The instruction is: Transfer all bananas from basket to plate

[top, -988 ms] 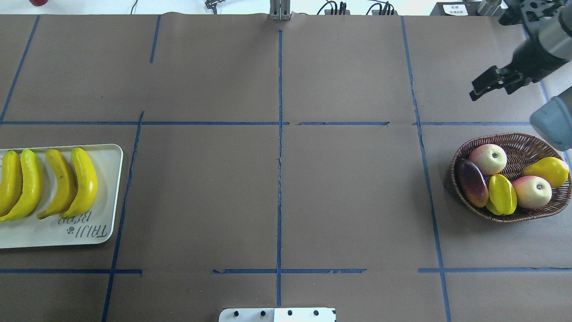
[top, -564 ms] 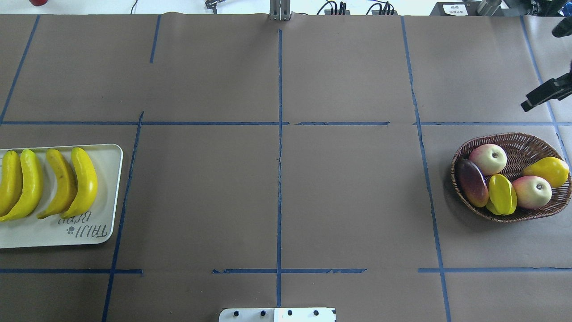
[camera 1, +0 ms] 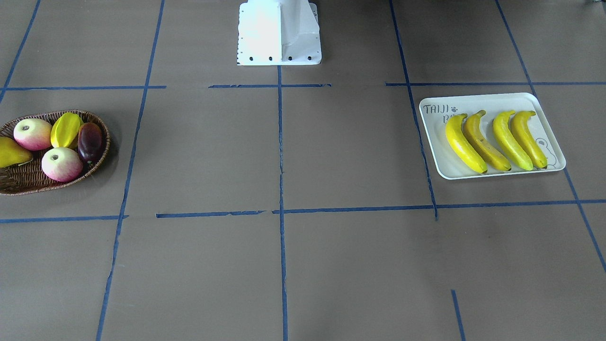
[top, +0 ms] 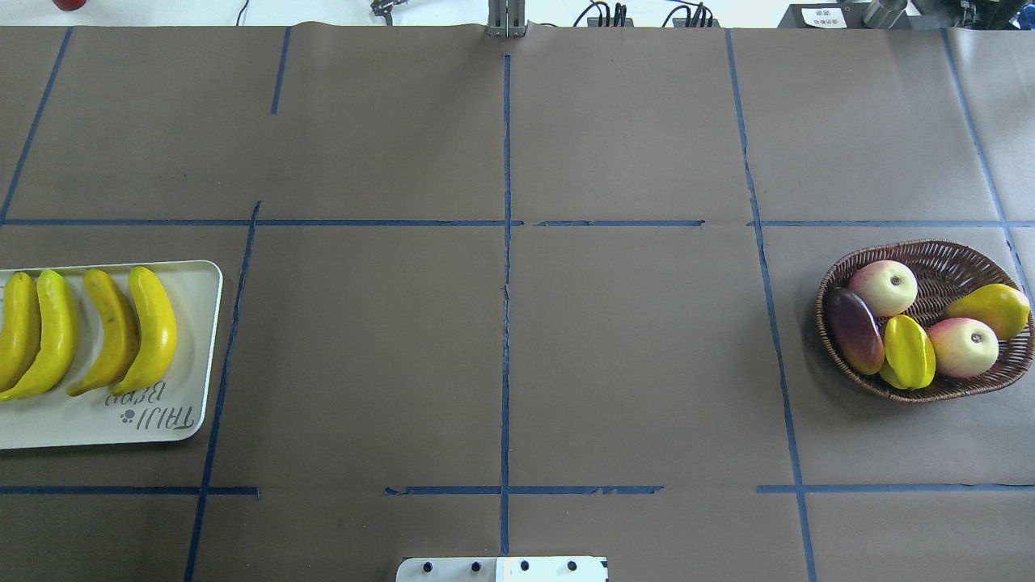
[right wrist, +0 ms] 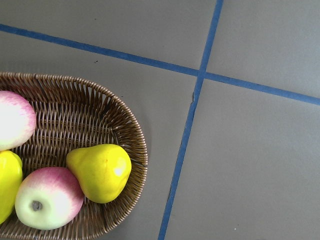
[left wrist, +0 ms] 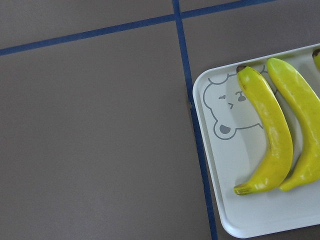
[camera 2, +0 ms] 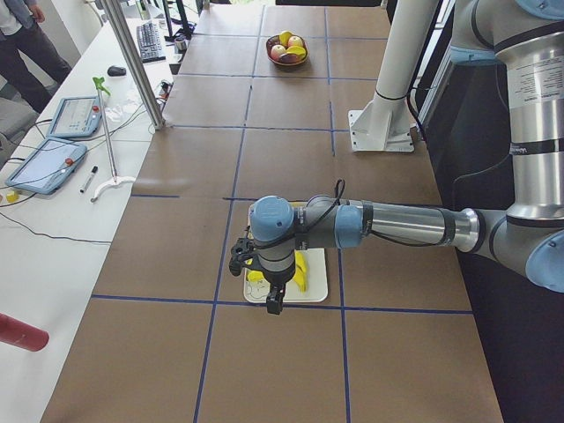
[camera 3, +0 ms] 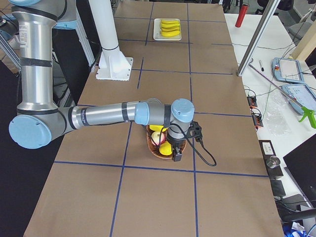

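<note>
Four bananas [top: 89, 331] lay flat, side by side and close together, on the plate [top: 81, 424], which sat below the left claw [camera 2: 274, 304]. They were long, curved and yellow with dark tips, all bending the same way. The second one from the lettered corner was duller and browner. The plate was pale off-white and rectangular with rounded corners. It was printed "TAIJI" at one corner and had a bear-face outline at another, which showed in that claw's wrist view. The basket [top: 946, 259], oval, shallow and of brown woven wicker, stood upright below the right claw [camera 3: 177, 157], well apart from the left claw.
</note>
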